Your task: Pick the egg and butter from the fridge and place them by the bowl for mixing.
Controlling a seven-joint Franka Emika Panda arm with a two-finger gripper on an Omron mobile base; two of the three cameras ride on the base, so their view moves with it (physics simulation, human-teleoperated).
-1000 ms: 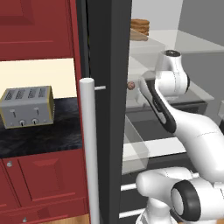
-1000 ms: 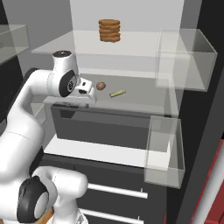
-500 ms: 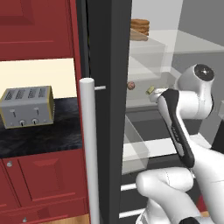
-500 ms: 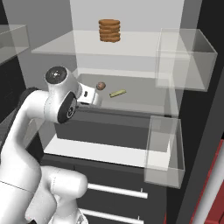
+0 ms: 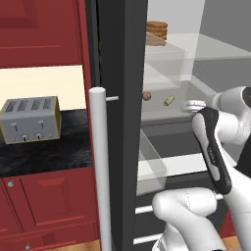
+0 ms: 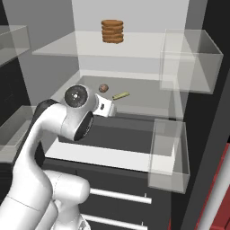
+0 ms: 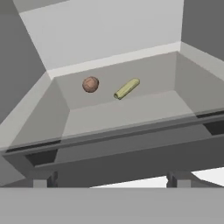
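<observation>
The egg [image 7: 90, 84], a small brownish-pink ball, lies on a glass shelf of the open fridge [image 5: 122, 59]. Just right of it rests the butter [image 7: 127, 89], a short yellowish stick. Both also appear as the egg [image 5: 146, 95] [image 6: 103, 88] and the butter [image 5: 168, 100] [image 6: 120, 95] in the base views. My gripper [image 7: 109, 180] is open with nothing between its fingers; it hangs in front of the shelf's front edge, short of both items. The hand [image 6: 108, 108] [image 5: 190, 105] sits below and nearer than the butter. The bowl is out of view.
A stack of flat tan discs [image 6: 112, 31] sits on the shelf above. Clear door bins [image 6: 191, 60] [image 6: 168, 155] hang at the right. The fridge door's white bar handle [image 5: 99, 166] stands at the left, with a grey toaster [image 5: 30, 117] on the dark counter beyond.
The hand has drawn back from beside the egg toward the shelf's front edge, and the elbow has swung lower and outward. Egg and butter have not moved.
</observation>
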